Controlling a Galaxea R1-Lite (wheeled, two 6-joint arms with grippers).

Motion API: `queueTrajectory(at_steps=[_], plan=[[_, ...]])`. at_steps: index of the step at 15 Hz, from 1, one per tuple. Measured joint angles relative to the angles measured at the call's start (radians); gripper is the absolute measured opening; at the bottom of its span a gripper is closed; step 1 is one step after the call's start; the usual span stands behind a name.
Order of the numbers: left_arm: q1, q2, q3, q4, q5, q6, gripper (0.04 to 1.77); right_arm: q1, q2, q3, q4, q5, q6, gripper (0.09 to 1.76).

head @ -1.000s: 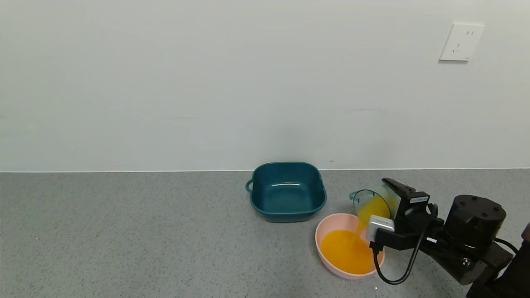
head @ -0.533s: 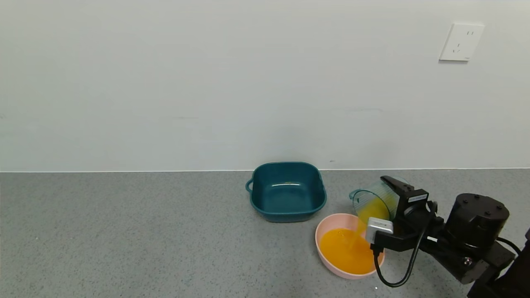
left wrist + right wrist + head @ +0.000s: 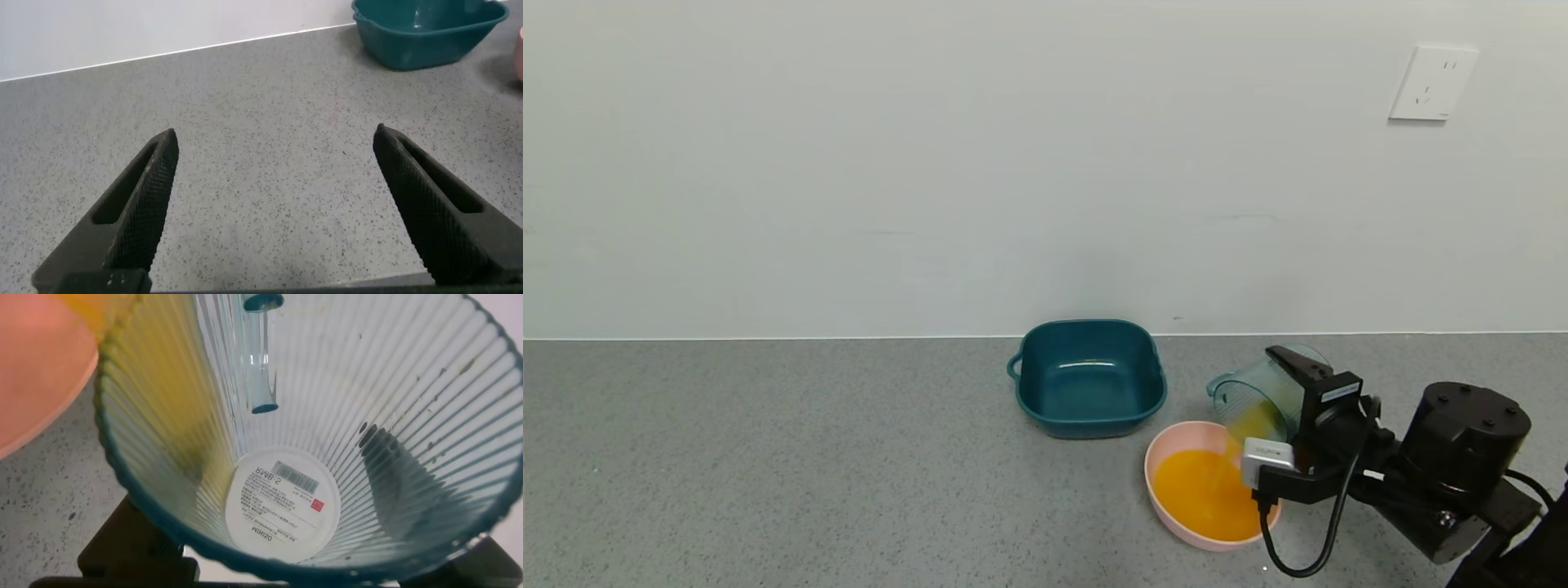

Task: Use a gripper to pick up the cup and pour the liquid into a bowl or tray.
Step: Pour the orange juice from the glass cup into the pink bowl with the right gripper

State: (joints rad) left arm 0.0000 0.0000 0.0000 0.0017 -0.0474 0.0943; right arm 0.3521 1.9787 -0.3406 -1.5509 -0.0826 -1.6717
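The right gripper [image 3: 1286, 408] holds the cup [image 3: 1258, 400] clamped between its two fingers, one on top and one below, at the right of the counter [image 3: 768, 474]. The cup is tipped well over to the left, its mouth hanging above the right edge of the pink bowl [image 3: 1176, 441]. A little orange liquid [image 3: 1248, 425] remains at the cup's low lip and runs down into the bowl. The bowl holds a broad pool of the same orange liquid across its bottom. From the right wrist, the cup [image 3: 327, 433] shows its ribbed wall and a white label on its base, with a broad orange streak down one side from the lip almost to the base.

Just to the far left of the bowl sits a dark teal tub [image 3: 1088, 377], nothing in it.

The left gripper [image 3: 278, 212] hovers over bare counter at the left, its jaws spread wide and holding nothing.
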Motion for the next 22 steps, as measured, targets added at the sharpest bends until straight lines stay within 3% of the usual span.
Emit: queueTrajectory(at_steps=[12, 22], plan=[[0.0, 0.0, 0.0, 0.0, 0.0, 0.0, 1.72, 0.01, -0.009, 0.03, 0.0, 0.0, -0.153, 1.35], [0.0, 0.0, 0.0, 0.0, 0.0, 0.0, 1.72, 0.022, -0.017, 0.038, 0.001, -0.001, -0.181, 1.35]])
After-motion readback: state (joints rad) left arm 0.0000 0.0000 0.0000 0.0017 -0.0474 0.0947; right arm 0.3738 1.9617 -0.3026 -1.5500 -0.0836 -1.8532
